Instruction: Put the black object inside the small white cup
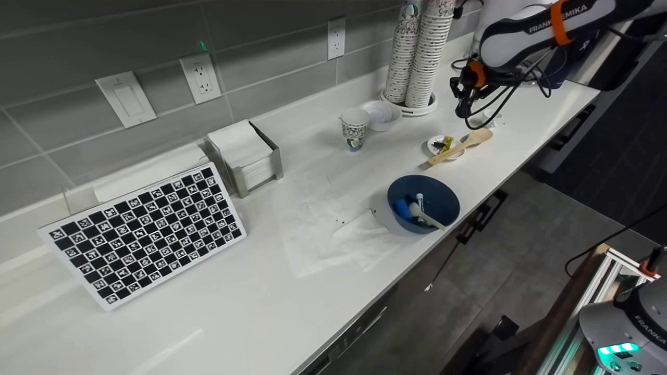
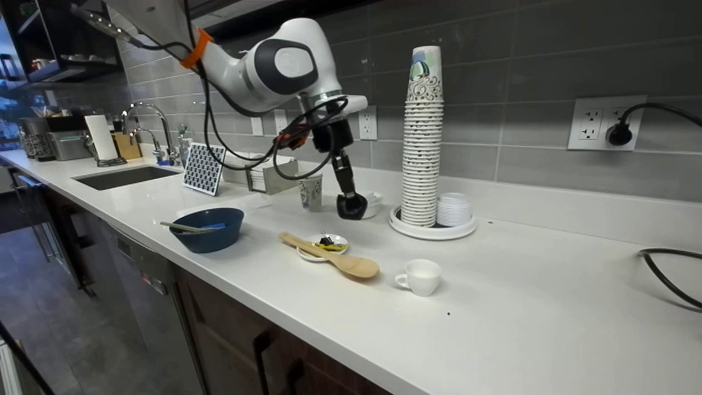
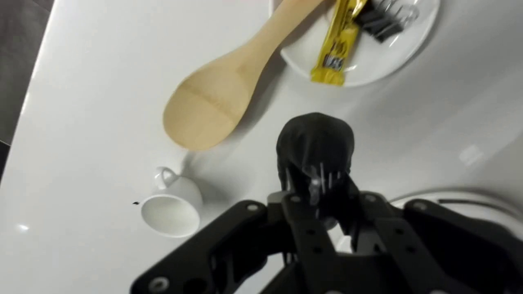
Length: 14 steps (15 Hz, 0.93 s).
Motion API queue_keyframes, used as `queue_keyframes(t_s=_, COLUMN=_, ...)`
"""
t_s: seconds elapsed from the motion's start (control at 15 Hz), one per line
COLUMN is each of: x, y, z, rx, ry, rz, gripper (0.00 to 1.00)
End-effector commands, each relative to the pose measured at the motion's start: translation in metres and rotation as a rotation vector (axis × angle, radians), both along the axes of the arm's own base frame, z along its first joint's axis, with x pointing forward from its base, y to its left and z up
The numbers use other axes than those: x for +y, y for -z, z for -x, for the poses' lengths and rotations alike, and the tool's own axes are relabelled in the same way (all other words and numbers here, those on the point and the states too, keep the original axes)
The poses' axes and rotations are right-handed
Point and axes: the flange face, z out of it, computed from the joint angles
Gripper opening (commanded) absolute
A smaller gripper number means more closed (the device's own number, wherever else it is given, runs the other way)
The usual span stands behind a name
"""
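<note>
Black lump [image 2: 351, 207] aloft, white cup [image 2: 423, 278] upright

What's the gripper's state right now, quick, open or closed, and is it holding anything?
Gripper: closed, holding the black object at its fingertips.

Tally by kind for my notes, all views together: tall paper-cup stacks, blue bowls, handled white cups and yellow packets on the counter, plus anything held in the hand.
Tall paper-cup stacks: 2
Blue bowl: 1
Handled white cup: 1
Yellow packet: 1
Black lump, held: 1
Total: 6
</note>
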Motion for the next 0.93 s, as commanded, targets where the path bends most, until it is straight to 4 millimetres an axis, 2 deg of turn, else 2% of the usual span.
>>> queue_keyframes(t_s=0.0, x=-0.059, y=-0.019, z=-0.020, rx=-0.010, ry=0.194, rz=0.033, gripper=0.05)
queue_keyframes(t_s=0.07, x=-0.073, y=-0.023, z=-0.021, rx=-0.008, ry=0.246, rz=0.059, gripper=0.05)
queue_keyframes(t_s=0.13, x=-0.078, y=-0.024, z=-0.023, rx=-0.008, ry=0.289, rz=0.104, gripper=0.05)
queue_keyframes(t_s=0.2, x=-0.069, y=-0.018, z=-0.010, rx=-0.007, ry=0.205, rz=0.052, gripper=0.05)
queue_keyframes(t_s=0.27, x=-0.075, y=-0.021, z=-0.011, rx=-0.010, ry=0.218, rz=0.061, gripper=0.21)
queue_keyframes(t_s=0.53, x=-0.071, y=-0.017, z=-0.012, rx=-0.003, ry=0.208, rz=0.058, gripper=0.21)
queue_keyframes(t_s=0.6, x=-0.074, y=-0.016, z=-0.014, rx=0.007, ry=0.213, rz=0.069, gripper=0.05)
queue_keyframes(t_s=0.87, x=-0.110, y=-0.006, z=-0.014, rx=0.072, ry=0.243, rz=0.129, gripper=0.05)
